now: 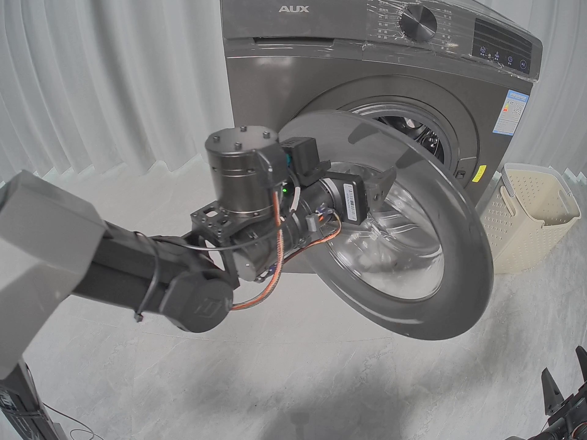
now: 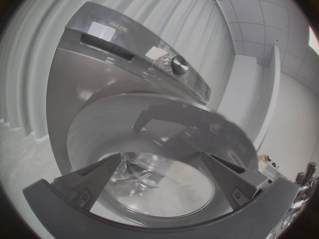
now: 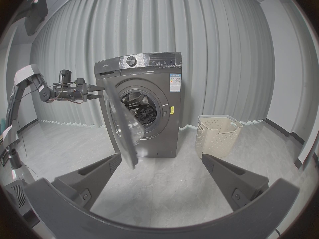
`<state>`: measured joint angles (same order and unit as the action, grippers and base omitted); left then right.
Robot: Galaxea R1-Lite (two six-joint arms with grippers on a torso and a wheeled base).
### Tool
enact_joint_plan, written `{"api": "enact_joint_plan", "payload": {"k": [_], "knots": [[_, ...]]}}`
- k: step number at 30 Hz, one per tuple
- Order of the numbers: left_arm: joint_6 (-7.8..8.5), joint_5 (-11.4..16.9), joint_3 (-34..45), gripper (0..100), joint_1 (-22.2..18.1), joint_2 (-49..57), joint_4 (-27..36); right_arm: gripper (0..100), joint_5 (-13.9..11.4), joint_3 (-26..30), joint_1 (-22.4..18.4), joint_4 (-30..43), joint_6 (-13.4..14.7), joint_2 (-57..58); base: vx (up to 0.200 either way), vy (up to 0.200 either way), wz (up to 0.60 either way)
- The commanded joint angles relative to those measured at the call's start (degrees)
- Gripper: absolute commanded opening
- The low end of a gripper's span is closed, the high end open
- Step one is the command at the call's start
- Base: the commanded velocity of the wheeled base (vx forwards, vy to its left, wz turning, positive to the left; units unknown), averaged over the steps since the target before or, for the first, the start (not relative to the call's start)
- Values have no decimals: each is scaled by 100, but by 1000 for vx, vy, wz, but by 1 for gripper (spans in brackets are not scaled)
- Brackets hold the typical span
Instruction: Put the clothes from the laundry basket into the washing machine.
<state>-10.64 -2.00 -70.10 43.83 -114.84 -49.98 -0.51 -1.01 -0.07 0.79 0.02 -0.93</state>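
Your left tool (image 2: 161, 158) was open, its fingers (image 2: 99, 173) spread wide and holding nothing. It was up by the outer face of the washing machine's (image 1: 293, 80) door (image 1: 452, 215), near the upper edge; whether it touched, I could not tell. The door stood swung partly out from the front. Dark clothes (image 3: 144, 113) lay inside the drum. Your right tool (image 3: 161, 158) was open too, gripping nothing, high above the floor (image 3: 172, 183) and well apart from the machine. The beige laundry basket (image 1: 532, 215) sat on the floor just beside the machine, on your right.
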Motion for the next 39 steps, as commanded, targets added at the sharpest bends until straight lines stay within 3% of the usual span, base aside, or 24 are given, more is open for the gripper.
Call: {"api": "enact_joint_plan", "payload": {"k": [1, 6, 14, 15, 18, 20, 24, 29, 33, 35, 38, 39], "knots": [[-140, -310, -435, 100, -58, -777, -187, 100, 7, 75, -1, 0, 6, 57, 0, 0, 0], [-140, -310, 514, 100, -120, -48, -240, 100, 16, 75, -1, 0, 15, 57, 0, 0, 0], [-26, -310, 3257, 100, -129, 2527, -187, 100, -2, 75, -1, 0, -2, 57, 0, 0, 0], [53, -292, 3696, 100, -146, 2958, -143, 100, -2, 75, -1, 0, -2, 57, 0, 0, 0], [572, -240, 4953, 100, -199, 4153, -29, 100, -2, 75, -1, 0, -2, 57, 0, 0, 0], [809, -231, 5612, 100, -340, 4760, 24, 100, -2, 75, -10, 0, -11, 57, 0, 0, 0], [968, -292, 6333, 100, -489, 5621, 59, 100, -28, 66, -19, 17, -20, 66, 0, 0, 0], [985, -240, 7010, 100, -1763, 7098, 753, 100, 34, 66, -10, 9, 42, 75, 0, 0, 0], [906, -222, 7010, 100, -2598, 8689, 2300, 100, 25, 75, -10, 0, 59, 84, 0, 0, 0], [897, -187, 7010, 100, -2985, 9110, 2775, 100, 34, 84, -10, -27, 77, 84, 0, 0, 0], [862, -37, 7010, 100, -3433, 9559, 3267, 100, 16, -92, -10, -352, 94, 84, 0, 0, 0], [853, 77, 7010, 100, -3750, 9972, 3557, 100, 42, -505, -1, -501, 226, 49, 0, 0, 0]]}}
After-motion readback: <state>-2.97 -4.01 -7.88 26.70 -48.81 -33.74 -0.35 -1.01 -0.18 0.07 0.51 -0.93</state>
